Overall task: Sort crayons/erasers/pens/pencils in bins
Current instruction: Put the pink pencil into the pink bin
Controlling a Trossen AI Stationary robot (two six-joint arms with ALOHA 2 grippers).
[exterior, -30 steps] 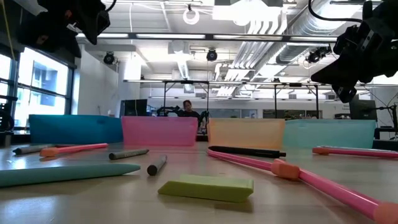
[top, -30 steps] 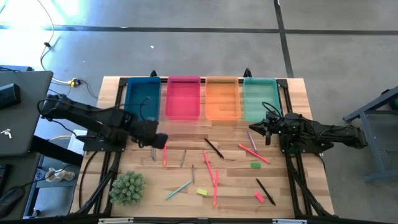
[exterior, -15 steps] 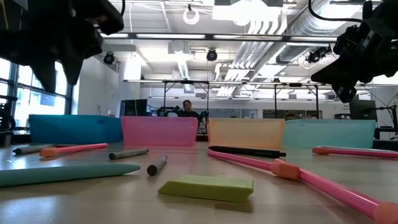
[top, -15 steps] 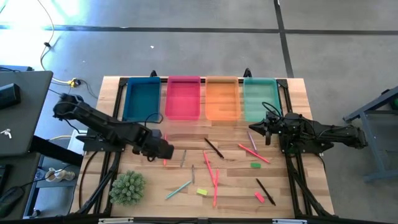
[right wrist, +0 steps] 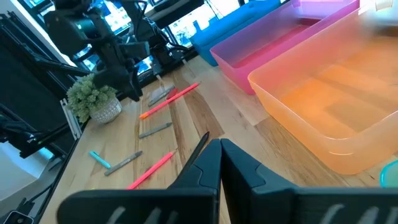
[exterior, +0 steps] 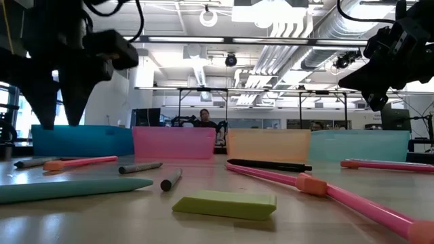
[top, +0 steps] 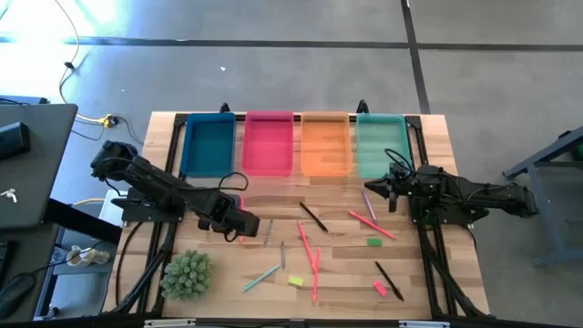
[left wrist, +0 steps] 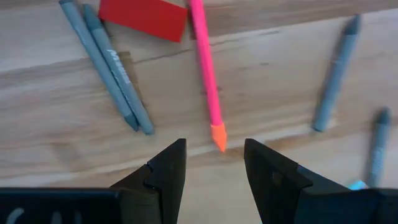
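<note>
Left gripper, fingers apart & empty over long thin pink-red pencil: drop straight, straddle shaft w/o nudging grey crayons.

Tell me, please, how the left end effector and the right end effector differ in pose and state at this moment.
The left end effector is open, its tips either side of a pink stick's orange tip; the right end effector is shut and empty. The left points down near the crayons, in front of the blue bin; the right hangs level in front of the teal-green bin. Both are dark, two-fingered and hold nothing.
</note>
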